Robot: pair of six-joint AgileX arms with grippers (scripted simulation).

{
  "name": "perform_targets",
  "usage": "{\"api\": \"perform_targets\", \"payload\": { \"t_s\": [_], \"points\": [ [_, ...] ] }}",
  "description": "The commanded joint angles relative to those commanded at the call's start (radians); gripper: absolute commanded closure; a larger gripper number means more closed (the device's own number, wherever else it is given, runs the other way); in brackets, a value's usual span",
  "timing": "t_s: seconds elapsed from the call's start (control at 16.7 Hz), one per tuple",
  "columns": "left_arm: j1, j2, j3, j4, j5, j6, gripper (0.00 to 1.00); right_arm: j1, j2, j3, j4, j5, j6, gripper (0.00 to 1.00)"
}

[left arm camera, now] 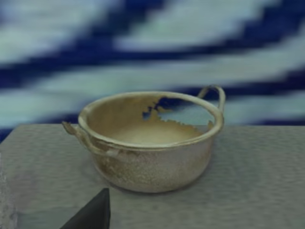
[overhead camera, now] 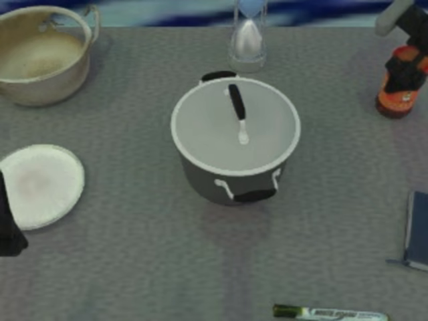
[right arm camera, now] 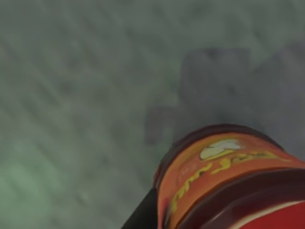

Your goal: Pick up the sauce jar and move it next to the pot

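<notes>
Grey tabletop, upper right: your right gripper (overhead camera: 405, 67) clenched the sauce jar (overhead camera: 400, 83) (small, rigid, probably slick) mid-body.

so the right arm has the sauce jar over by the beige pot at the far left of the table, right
Not quite. The top view shows the right gripper with the sauce jar at the table's far right. The beige pot sits at the far left, away from it.
</notes>
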Motion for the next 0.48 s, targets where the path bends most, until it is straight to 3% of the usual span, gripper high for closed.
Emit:
{"api": "perform_targets", "payload": {
  "t_s": [0.24,0.48],
  "points": [
    [0.0,0.0,0.0,0.0,0.0,0.0,0.0,-0.003,-0.016,-0.015,-0.001,-0.001,0.002,1.0],
    [0.0,0.0,0.0,0.0,0.0,0.0,0.0,0.002,-0.173,-0.165,-0.008,-0.005,0.0,1.0]
  ]
}}
